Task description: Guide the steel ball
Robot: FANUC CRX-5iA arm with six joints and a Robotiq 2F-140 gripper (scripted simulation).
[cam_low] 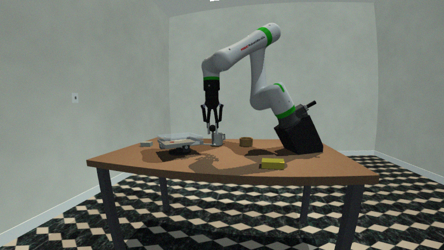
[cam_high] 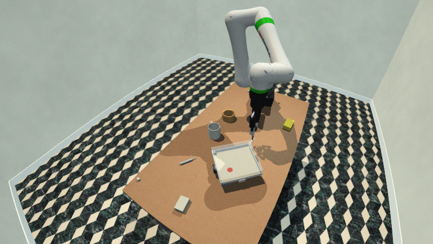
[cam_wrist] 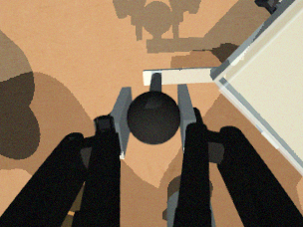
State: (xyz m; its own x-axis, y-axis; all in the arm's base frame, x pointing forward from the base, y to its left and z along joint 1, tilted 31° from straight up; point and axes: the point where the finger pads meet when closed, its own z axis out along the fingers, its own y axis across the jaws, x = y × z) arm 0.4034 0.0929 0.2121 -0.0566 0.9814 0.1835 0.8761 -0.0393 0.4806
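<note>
The clear-lidded plate [cam_high: 237, 163] sits on a dark pivot base near the table's middle and looks about level in the side view [cam_low: 179, 142]. Its red printed spot [cam_high: 230, 169] is near the front edge. A small steel ball [cam_high: 214, 152] lies in the far left corner under the lid, away from the spot. A short arm runs from the plate's far right corner to a black knob [cam_wrist: 154, 116]. My gripper [cam_wrist: 154, 100] points down over that corner and is shut on the knob, as the top and exterior views also show [cam_high: 252, 133] [cam_low: 212, 127].
A grey mug [cam_high: 214, 130] and a brown ring bowl [cam_high: 228, 115] stand left of my gripper. A yellow block [cam_high: 288, 124] lies to the right. A grey pen [cam_high: 187, 161], a small loose ball [cam_high: 138, 178] and a grey block [cam_high: 182, 203] lie left of and in front of the plate.
</note>
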